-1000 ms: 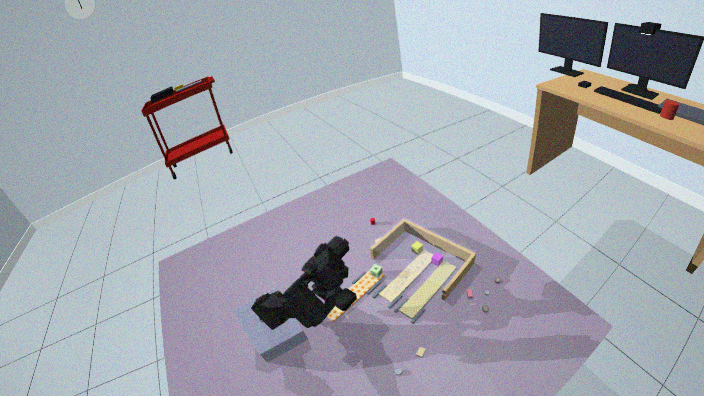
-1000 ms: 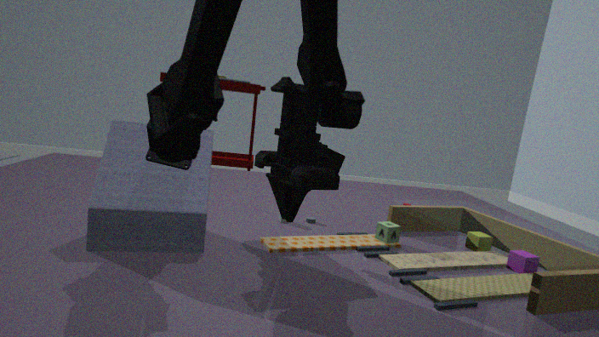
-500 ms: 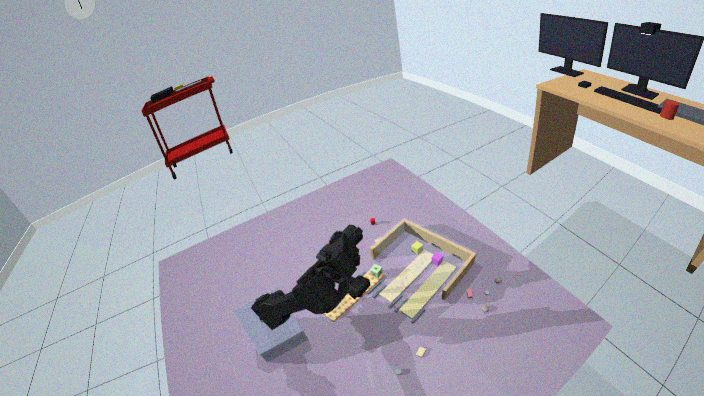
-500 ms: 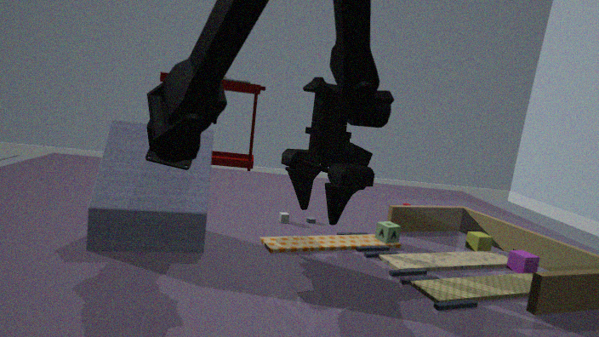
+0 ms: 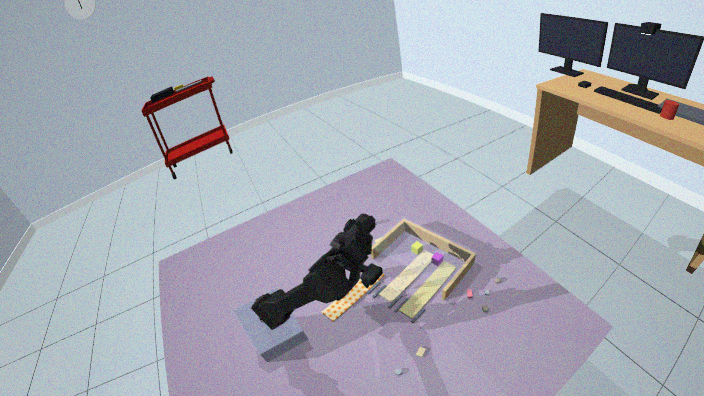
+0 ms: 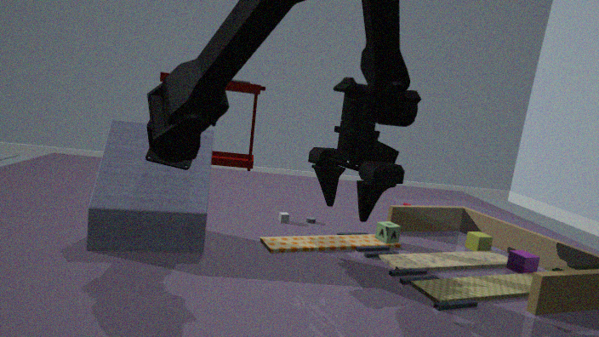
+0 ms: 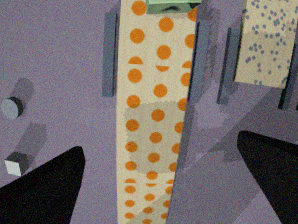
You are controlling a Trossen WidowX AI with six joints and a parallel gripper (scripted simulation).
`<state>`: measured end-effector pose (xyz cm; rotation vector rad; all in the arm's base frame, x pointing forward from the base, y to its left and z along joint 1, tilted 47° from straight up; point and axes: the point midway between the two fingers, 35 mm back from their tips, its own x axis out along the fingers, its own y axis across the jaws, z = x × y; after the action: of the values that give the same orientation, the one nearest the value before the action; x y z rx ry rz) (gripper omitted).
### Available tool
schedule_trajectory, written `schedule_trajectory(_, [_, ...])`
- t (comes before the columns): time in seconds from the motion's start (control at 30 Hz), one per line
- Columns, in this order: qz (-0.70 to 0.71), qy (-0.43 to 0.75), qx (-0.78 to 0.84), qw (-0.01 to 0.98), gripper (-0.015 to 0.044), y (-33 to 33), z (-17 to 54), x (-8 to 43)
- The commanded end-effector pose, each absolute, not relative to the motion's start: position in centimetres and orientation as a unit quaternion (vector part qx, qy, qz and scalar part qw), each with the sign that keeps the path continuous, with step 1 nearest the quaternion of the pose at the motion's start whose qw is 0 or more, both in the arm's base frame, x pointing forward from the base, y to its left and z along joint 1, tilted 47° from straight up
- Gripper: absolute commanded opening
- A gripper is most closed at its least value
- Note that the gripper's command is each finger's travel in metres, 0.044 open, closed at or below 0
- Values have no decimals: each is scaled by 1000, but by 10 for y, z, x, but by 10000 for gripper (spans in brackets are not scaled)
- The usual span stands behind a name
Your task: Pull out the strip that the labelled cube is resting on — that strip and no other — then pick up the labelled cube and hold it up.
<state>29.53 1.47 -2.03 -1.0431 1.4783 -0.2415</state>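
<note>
relative to the orange-dotted strip [image 5: 345,303] [image 6: 319,242] [image 7: 145,90]: the green letter cube [image 6: 387,232] [image 7: 172,6] sits on its far end, while the strip's near end projects well out beyond its dark guide rails. the tool [image 6: 346,214] [image 7: 162,147], spread wide with nothing between its fingers, hangs above the strip, short of the cube. the speckled strip [image 5: 407,276] [image 6: 442,259] [image 7: 265,45] lies beside it, less far out. step in hand, as judged: the pull seems finished and the cube pick-up is beginning; the next move calls for centring over the cube, lowering and closing on its sides. lettering: a dark "a" on each of two visible side faces; no brand is legible.
</note>
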Motion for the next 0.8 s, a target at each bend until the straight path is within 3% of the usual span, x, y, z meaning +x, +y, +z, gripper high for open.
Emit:
schedule_trajectory(0.0, [-103, 641, -454, 610, 440, 21, -21, 310])
schedule_trajectory(0.77, [-103, 640, -453, 612, 440, 52, -23, 382])
